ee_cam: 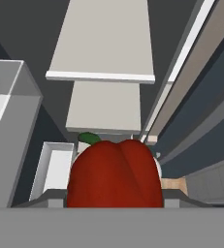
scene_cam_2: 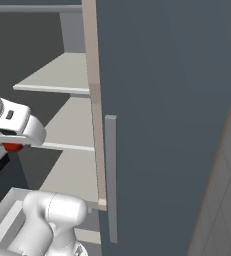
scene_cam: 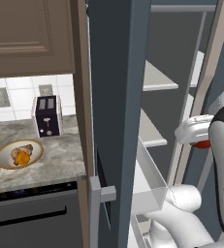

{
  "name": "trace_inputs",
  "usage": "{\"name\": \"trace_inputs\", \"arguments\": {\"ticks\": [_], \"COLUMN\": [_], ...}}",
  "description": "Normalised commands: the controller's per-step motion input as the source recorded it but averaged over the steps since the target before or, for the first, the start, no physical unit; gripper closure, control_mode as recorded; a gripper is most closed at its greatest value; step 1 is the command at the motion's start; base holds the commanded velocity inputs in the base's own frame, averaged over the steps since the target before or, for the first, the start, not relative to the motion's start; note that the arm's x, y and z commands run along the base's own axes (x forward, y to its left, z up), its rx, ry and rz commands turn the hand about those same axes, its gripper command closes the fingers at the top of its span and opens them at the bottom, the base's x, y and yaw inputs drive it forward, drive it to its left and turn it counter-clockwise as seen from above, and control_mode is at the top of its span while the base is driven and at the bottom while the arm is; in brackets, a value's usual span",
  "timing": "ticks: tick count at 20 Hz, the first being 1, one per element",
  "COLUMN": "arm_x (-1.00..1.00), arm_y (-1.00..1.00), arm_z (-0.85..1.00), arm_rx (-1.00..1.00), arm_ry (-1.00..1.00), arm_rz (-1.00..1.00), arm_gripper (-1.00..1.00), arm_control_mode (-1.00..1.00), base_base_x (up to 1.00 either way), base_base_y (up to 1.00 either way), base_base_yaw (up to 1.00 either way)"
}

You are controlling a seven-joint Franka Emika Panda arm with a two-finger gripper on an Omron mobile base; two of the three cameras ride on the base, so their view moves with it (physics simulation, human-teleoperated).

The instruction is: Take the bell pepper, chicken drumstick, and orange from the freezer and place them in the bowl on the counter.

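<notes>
My gripper (ee_cam: 114, 199) is shut on the red bell pepper (ee_cam: 114, 174), which bulges large between the fingers in the hand view, green stem up. The hand holds it outside the open freezer (scene_cam: 113, 97), in front of the pale shelves; a bit of the pepper (scene_cam: 203, 144) shows under the white hand, and again in the right base view as a red patch of bell pepper (scene_cam_2: 12, 147). The bowl (scene_cam: 1, 162) sits on the counter (scene_cam: 60, 160) to the left. In it lie the chicken drumstick (scene_cam: 27, 149) and the orange (scene_cam: 20, 158).
A dark toaster (scene_cam: 47, 116) stands behind the bowl against the tiled wall. A clear drawer (scene_cam: 152, 186) juts out of the freezer below the hand. The freezer's side wall and open door (scene_cam_2: 162, 125) flank the arm closely. A black dishwasher front (scene_cam: 31, 213) is under the counter.
</notes>
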Motion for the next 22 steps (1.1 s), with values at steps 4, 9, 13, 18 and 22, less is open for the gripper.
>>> {"name": "trace_inputs", "arguments": {"ticks": [4,9,13,18,22], "arm_x": [-0.01,0.00,0.00,0.00,0.00], "arm_y": [-0.01,-0.05,-0.05,-0.04,0.00], "arm_z": [-0.02,-0.01,0.00,-0.01,0.00], "arm_rx": [0.00,0.00,0.00,0.00,0.00], "arm_ry": [0.00,0.00,0.00,0.00,0.00], "arm_rz": [0.00,0.00,0.00,0.00,0.00], "arm_gripper": [1.00,1.00,1.00,1.00,1.00], "arm_control_mode": [-1.00,-1.00,-1.00,1.00,1.00], "base_base_x": [0.00,0.00,0.00,-0.01,-0.53], "base_base_y": [0.00,0.00,0.00,-0.03,-0.30], "base_base_yaw": [0.00,0.00,0.00,0.00,0.00]}}
